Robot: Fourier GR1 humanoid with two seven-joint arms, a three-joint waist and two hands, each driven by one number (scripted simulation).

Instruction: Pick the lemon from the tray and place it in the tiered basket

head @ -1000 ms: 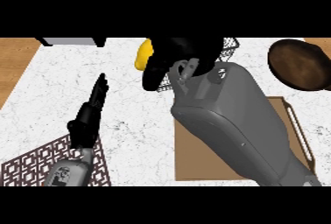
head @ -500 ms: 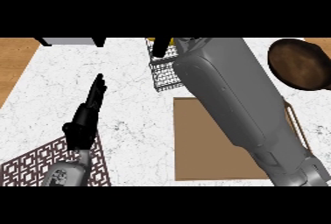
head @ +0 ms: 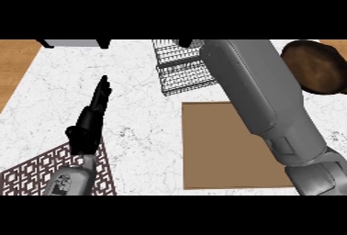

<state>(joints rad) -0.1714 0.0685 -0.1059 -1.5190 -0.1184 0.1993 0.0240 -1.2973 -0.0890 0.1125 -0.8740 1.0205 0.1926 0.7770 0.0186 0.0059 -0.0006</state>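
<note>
We look steeply down on a white marbled counter point(head: 149, 133) with fine grey veining. Wood-toned surface point(head: 15, 64) shows past its left edge and again at the top right corner. A dark patterned mat point(head: 41, 170) with a pale lattice lies at lower left. A dark brown round object point(head: 318, 66) sits at upper right. A grey block point(head: 71, 43) meets the top edge. Light is even, shadows soft.
</note>
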